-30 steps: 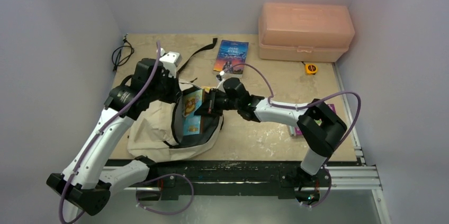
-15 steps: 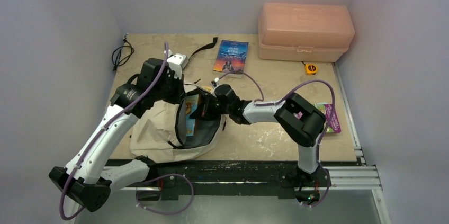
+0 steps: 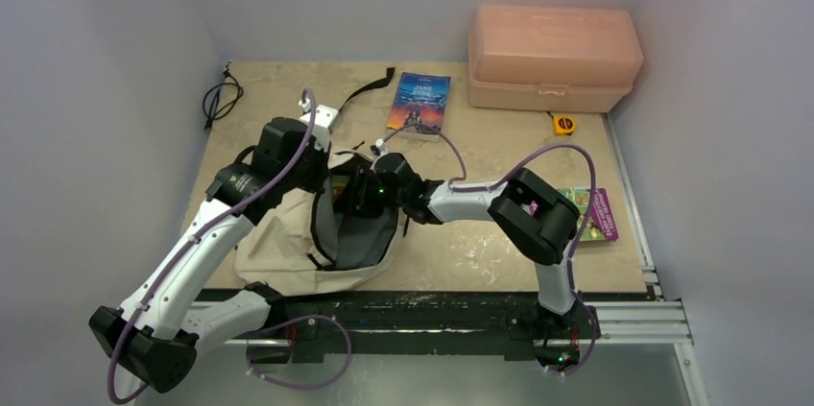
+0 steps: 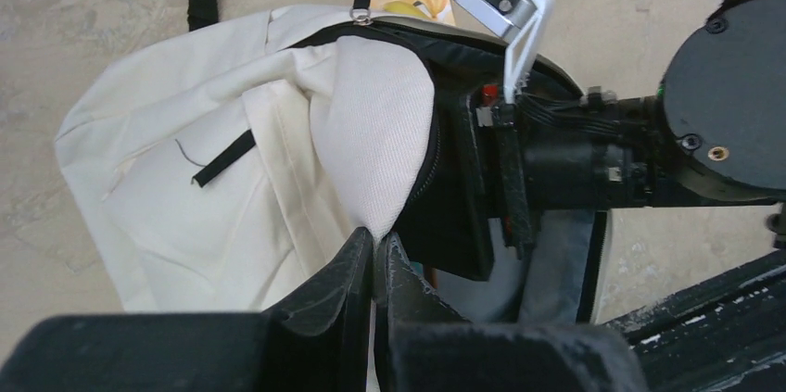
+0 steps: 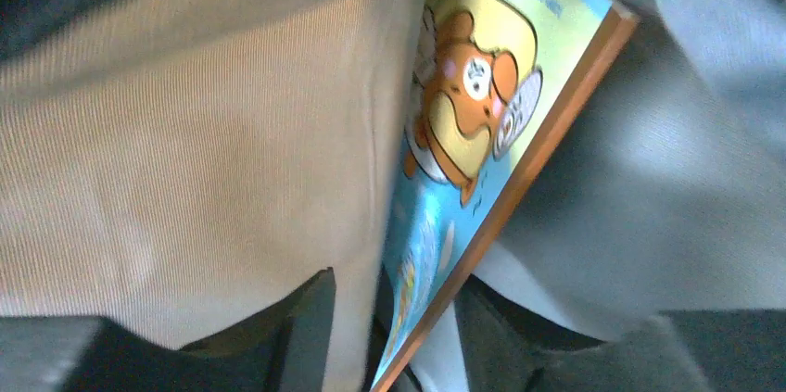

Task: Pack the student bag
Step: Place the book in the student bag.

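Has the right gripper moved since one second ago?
Yes: the right gripper went left, deeper into the student bag, farther from the pink box.

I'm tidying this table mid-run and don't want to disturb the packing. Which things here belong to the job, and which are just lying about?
In the job: student bag, its rim pinched by the left gripper; cartoon picture book inside it; likely next, Jane Eyre book and pink-green book.
Lying about, it seems: salmon plastic box, yellow tape measure, black cable.
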`<state>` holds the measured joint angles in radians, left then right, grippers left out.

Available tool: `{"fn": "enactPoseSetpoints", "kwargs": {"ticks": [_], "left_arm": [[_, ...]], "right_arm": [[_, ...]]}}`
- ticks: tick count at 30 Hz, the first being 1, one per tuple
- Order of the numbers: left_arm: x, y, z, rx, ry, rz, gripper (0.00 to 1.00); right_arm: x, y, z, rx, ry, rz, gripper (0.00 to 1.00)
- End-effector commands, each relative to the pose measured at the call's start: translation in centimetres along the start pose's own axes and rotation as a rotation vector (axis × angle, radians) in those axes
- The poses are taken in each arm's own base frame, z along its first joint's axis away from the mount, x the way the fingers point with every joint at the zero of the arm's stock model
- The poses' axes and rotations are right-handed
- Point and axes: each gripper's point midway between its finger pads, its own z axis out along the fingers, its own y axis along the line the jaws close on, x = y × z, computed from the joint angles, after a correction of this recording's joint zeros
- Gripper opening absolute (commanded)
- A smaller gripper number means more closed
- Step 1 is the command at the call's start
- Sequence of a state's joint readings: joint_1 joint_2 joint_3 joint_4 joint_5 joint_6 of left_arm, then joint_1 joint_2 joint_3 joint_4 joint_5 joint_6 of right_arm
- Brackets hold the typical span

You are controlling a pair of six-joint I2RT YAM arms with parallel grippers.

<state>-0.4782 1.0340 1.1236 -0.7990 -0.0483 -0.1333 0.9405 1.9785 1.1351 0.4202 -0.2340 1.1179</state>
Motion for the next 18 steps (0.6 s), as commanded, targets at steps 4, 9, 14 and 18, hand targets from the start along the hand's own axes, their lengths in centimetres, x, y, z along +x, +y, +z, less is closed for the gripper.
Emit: {"fn": "enactPoseSetpoints", "kwargs": {"ticks": [4,9,14,18], "left_arm": [[-1.1,2.0,-0.1,-0.101,-0.123,0.044,0.00],[0.3,2.5,0.1,-0.121,-0.124,0.057,0.00],[1.2,2.1,0.8,-0.100,-0.105,0.053,0.00],[1.1,0.9,1.0,-0.035,-0.083,0.040,0.00]], "right_arm": [[-1.9,1.3,-6.5,0.080,0.025,-0.322,0.69],[-3.2,2.7,-11.4,0.137,-0.009,-0.460,0.74],[-8.4,1.8,-16.6,0.198,-0.158,-0.452,0.77],[-12.8,-1.2,-18.7,0.247,-0.245,-0.367,0.80]]}}
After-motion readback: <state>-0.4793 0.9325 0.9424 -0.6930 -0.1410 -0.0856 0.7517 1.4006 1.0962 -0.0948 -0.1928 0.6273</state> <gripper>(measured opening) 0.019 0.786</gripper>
